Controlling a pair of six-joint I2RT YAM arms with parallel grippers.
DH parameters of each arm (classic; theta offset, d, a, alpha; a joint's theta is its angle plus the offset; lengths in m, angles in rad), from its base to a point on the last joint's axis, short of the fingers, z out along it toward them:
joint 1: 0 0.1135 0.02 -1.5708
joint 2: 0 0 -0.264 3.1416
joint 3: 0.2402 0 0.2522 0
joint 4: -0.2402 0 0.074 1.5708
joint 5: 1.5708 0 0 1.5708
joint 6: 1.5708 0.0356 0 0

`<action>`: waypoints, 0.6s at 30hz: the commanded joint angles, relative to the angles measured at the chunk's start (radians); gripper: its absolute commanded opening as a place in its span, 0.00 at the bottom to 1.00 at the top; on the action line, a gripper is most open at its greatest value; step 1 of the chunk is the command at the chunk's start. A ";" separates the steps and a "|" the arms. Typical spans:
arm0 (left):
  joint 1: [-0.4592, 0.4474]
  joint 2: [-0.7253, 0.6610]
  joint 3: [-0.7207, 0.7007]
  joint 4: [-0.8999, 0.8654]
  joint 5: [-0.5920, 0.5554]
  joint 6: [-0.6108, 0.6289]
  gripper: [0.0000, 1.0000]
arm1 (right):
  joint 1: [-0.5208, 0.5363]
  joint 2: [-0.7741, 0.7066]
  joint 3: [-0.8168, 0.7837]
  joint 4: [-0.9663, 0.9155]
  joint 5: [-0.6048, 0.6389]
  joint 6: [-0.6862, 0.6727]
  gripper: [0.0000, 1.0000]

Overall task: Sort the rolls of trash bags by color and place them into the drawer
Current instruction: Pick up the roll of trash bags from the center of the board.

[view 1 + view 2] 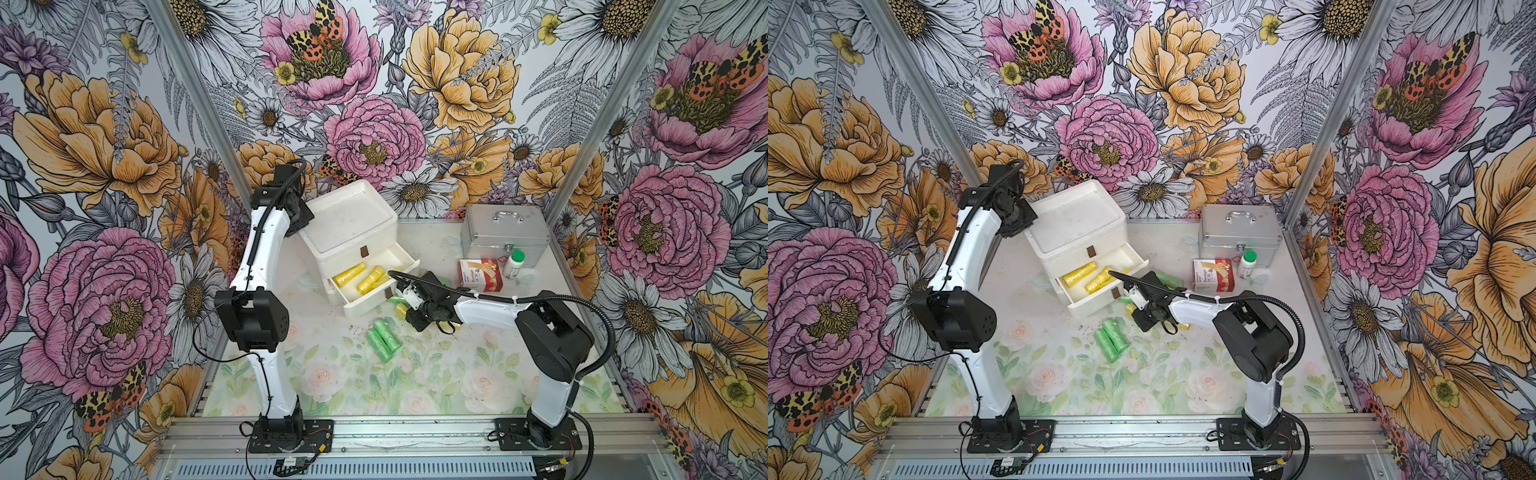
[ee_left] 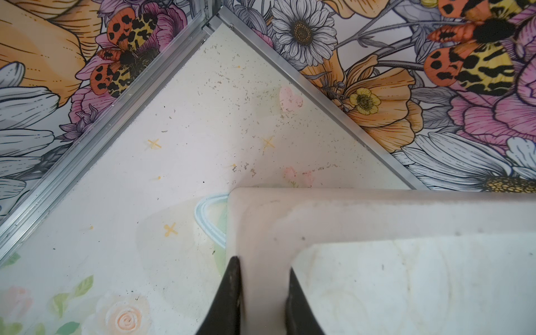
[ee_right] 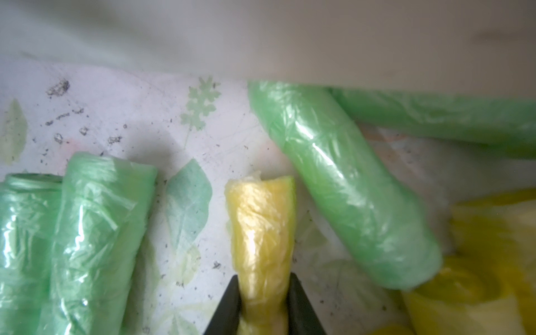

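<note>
A white drawer unit (image 1: 349, 216) stands at the back with its drawer (image 1: 365, 304) pulled open; three yellow rolls of trash bags (image 1: 371, 279) lie inside. My right gripper (image 3: 264, 275) is shut on a yellow roll (image 3: 261, 226) on the table just in front of the drawer, also seen in a top view (image 1: 1133, 305). Green rolls (image 3: 342, 185) lie on both sides of it, and a green pair (image 1: 383, 340) rests further forward. More yellow rolls (image 3: 478, 261) lie beside. My left gripper (image 2: 264, 264) is shut on the unit's top rim (image 2: 261, 220).
A silver metal case (image 1: 505, 232) stands at the back right. In front of it are a red and white carton (image 1: 480, 275) and a white bottle with a green cap (image 1: 514, 264). Flowered walls close the table on three sides.
</note>
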 commanded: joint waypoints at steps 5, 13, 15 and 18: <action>-0.038 0.106 -0.068 0.056 0.356 -0.154 0.00 | 0.009 -0.163 -0.029 -0.098 -0.028 0.073 0.20; -0.035 0.113 -0.057 0.056 0.360 -0.160 0.00 | 0.004 -0.349 0.052 -0.295 -0.116 0.072 0.19; -0.036 0.113 -0.050 0.056 0.363 -0.160 0.00 | 0.001 -0.365 0.081 -0.299 -0.149 0.099 0.18; -0.036 0.110 -0.049 0.056 0.362 -0.162 0.00 | -0.003 -0.368 0.165 -0.297 -0.169 0.174 0.18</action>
